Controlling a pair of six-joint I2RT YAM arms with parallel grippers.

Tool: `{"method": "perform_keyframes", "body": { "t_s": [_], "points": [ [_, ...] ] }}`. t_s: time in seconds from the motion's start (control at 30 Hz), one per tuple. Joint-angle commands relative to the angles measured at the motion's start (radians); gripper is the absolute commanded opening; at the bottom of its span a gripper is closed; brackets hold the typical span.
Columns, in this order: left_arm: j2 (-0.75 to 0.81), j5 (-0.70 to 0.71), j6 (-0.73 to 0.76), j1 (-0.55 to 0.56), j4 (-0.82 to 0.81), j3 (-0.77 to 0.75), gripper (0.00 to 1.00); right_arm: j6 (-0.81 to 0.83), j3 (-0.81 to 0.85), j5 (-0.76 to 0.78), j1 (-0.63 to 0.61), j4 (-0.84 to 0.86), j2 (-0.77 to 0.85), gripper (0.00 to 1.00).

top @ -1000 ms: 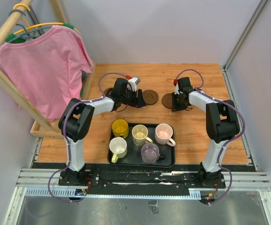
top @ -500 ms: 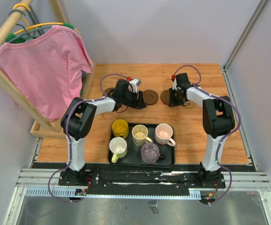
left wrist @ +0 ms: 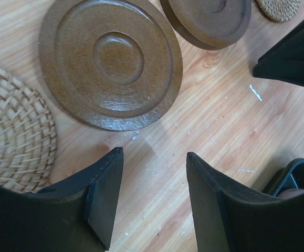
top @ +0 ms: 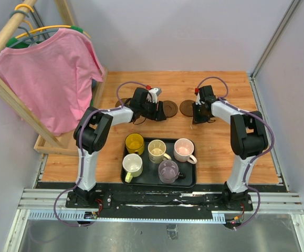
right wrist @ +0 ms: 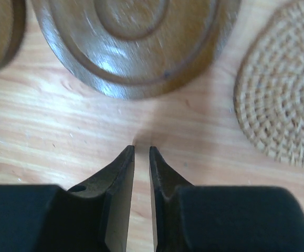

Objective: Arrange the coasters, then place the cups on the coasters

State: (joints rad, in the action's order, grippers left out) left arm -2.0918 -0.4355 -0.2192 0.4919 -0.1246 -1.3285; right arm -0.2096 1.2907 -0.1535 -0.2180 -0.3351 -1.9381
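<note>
Two dark brown coasters (top: 168, 108) (top: 186, 108) lie side by side at the back of the table, between my grippers. My left gripper (left wrist: 153, 153) (top: 156, 110) stands open over bare wood, just short of the big ringed coaster (left wrist: 111, 60). A woven coaster (left wrist: 12, 136) lies to its left, and another brown coaster (left wrist: 209, 18) lies further off. My right gripper (right wrist: 142, 148) (top: 196, 113) is shut to a thin slit with nothing in it, its tips just short of a brown coaster (right wrist: 136, 37). A woven coaster (right wrist: 283, 89) lies to the right. The cups stand on the tray: yellow (top: 134, 142), cream (top: 157, 150), pink (top: 184, 149).
The black tray (top: 189, 179) at the front middle also holds a white cup (top: 132, 165) and a grey-purple cup (top: 168, 170). A wooden rack with a pink shirt (top: 52, 73) stands along the left side. Grey walls close off the back and right.
My left gripper has slid a little to the right, closer to the brown coaster. My right gripper shifted slightly left and came back. Neither gripper's opening has changed.
</note>
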Motion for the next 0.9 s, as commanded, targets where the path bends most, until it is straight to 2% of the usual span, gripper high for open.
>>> {"method": "perform_keyframes", "body": {
  "t_s": [0.0, 0.37, 0.87],
  "points": [
    [-0.02, -0.034, 0.027, 0.027, 0.019, -0.036, 0.55, -0.002, -0.061, 0.074, 0.014, -0.074, 0.081, 0.19],
    [-0.083, -0.049, 0.014, 0.031, 0.029, -0.086, 0.56, -0.046, -0.123, 0.076, 0.111, -0.103, 0.187, 0.2],
    [-0.142, -0.031, 0.011, 0.031, 0.069, -0.175, 0.57, -0.054, -0.14, 0.091, 0.171, -0.102, 0.149, 0.2]
  ]
}}
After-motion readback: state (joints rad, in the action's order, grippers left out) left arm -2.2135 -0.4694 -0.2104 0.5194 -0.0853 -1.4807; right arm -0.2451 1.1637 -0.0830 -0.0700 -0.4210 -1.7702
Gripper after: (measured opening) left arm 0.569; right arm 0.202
